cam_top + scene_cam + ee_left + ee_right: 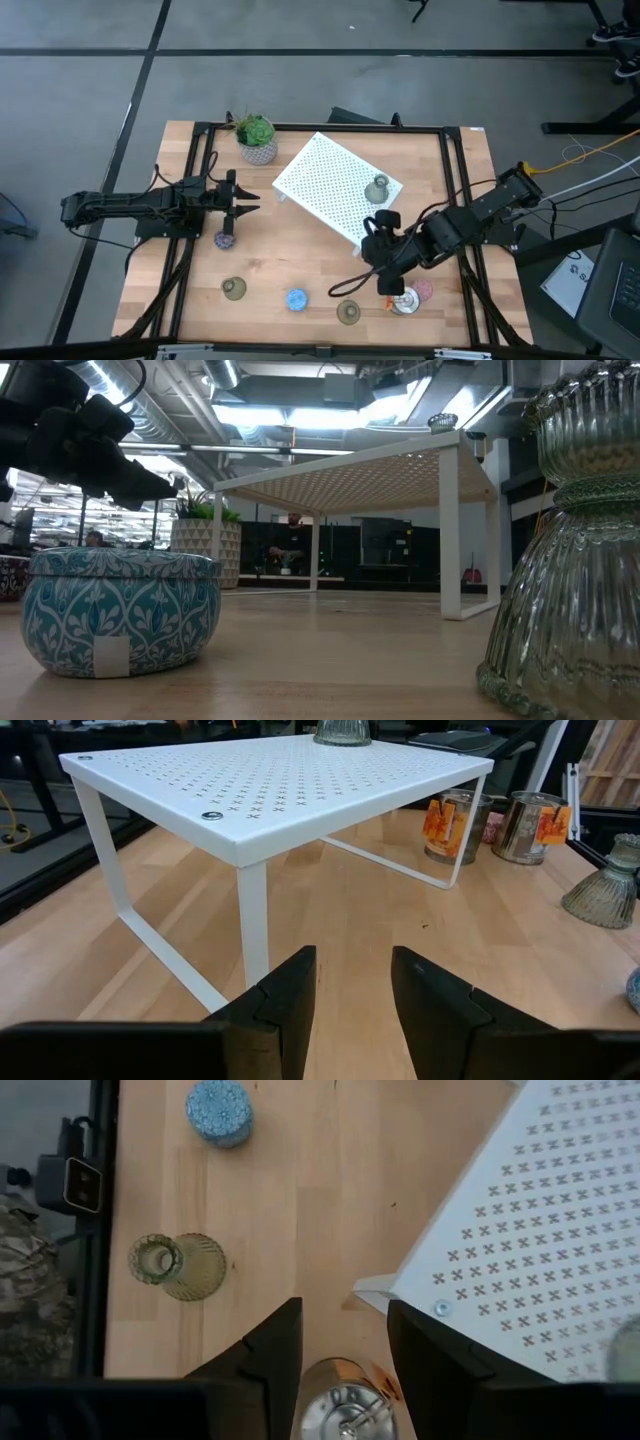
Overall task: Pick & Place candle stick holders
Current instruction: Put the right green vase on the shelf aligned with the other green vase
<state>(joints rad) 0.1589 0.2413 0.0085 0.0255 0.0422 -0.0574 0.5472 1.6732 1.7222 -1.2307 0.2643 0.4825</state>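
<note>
right gripper (343, 1342) hangs over a silver holder (345, 1402) by the stand (540, 1230), fingers apart and empty, holder just below the gap, left gripper (352, 995) part open, empty, facing the stand

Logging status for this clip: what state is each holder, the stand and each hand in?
left hand, open, empty
right hand, above one silver holder
second silver holder, standing on table beside pink holder
olive holder, upright atop white stand
two olive holders, upright on table
purple holder, on table
blue holder, on table
plant, upright
</note>
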